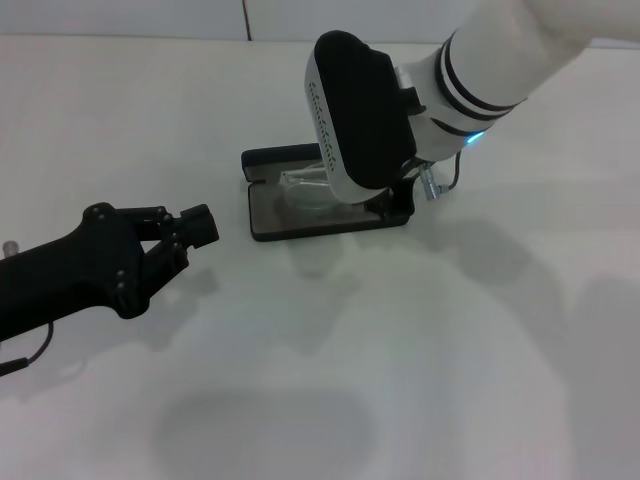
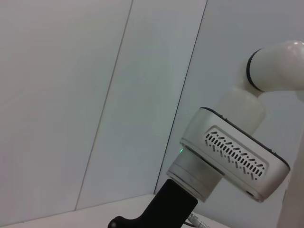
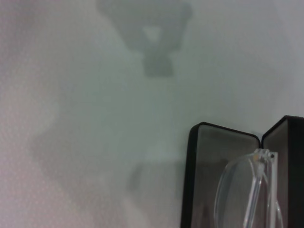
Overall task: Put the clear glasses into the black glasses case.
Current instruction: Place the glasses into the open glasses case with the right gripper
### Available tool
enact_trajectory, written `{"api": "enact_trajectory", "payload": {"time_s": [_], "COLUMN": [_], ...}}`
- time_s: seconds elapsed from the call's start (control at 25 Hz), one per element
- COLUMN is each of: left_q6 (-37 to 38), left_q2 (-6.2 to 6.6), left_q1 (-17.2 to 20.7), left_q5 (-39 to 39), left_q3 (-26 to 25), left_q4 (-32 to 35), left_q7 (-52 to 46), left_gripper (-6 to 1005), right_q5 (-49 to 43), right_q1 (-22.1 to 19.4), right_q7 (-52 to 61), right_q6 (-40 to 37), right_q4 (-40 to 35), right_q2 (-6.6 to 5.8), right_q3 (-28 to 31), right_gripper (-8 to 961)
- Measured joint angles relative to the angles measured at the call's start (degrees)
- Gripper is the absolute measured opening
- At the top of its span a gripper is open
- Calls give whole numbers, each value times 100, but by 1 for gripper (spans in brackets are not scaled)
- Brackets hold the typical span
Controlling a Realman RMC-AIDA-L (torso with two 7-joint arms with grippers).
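Note:
The black glasses case (image 1: 262, 232) lies open in the middle of the table, grey lining up and lid toward the back. The clear glasses (image 1: 300, 188) sit over the lining, partly hidden by my right arm. My right gripper (image 1: 392, 203) is low at the case's right end, its fingertips hidden under the white and black wrist housing. In the right wrist view the clear glasses (image 3: 232, 190) show one lens and a hinge above the open case (image 3: 190, 180). Whether the glasses are held or resting I cannot tell. My left gripper (image 1: 195, 230) hovers left of the case, apart from it.
The white table (image 1: 400, 380) carries only shadows in front of and right of the case. The left wrist view shows the right arm's wrist housing (image 2: 232, 156) against a pale panelled wall.

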Motion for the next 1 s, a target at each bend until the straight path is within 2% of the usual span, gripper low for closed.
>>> {"api": "enact_trajectory", "payload": {"time_s": [1.0], "left_q6": [0], "left_q2": [-9], "left_q1": [-25], "left_q5": [0], "left_q3": [2], "left_q4": [0], "left_q7": [-14], "left_gripper": [63], "right_q5": [121], "right_q1": [96], "right_q7": [-12], "right_q6": [87], "right_q4": [173], "right_q2": [0], "right_q3": [-85], "right_gripper": [116]}}
